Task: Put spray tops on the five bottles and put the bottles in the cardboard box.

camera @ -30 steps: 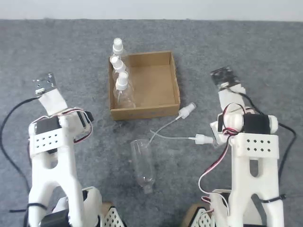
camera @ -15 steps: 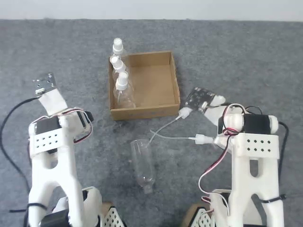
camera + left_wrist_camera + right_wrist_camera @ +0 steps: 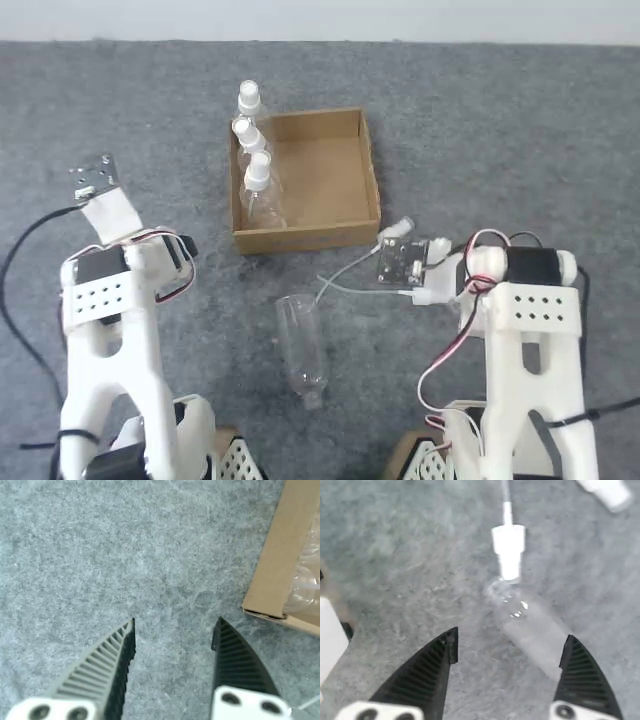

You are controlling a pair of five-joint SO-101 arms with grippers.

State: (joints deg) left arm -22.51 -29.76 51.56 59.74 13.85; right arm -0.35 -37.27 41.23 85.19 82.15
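The cardboard box (image 3: 362,180) stands at the middle back, and three clear bottles with white spray tops (image 3: 258,172) line its left wall. An uncapped clear bottle (image 3: 301,342) lies on its side in front of the box. Two loose spray tops with thin tubes lie right of it, one (image 3: 399,230) by the box's front right corner and one (image 3: 431,295) nearer me. My right gripper (image 3: 402,262) hangs open to the right of those two tops, over another clear bottle; its wrist view has both tops and that bottle (image 3: 530,625) beyond the gripper (image 3: 511,634). My left gripper (image 3: 96,178) (image 3: 175,622) is open over bare mat, left of the box (image 3: 280,565).
Grey mat (image 3: 520,130) covers the whole table. The right part of the box floor is bare. Both white arm bases stand at the front edge, one on each side.
My right gripper has turned and moved slightly towards me and down, still to the right of the two loose spray tops. The left arm and the bottles have stayed put.
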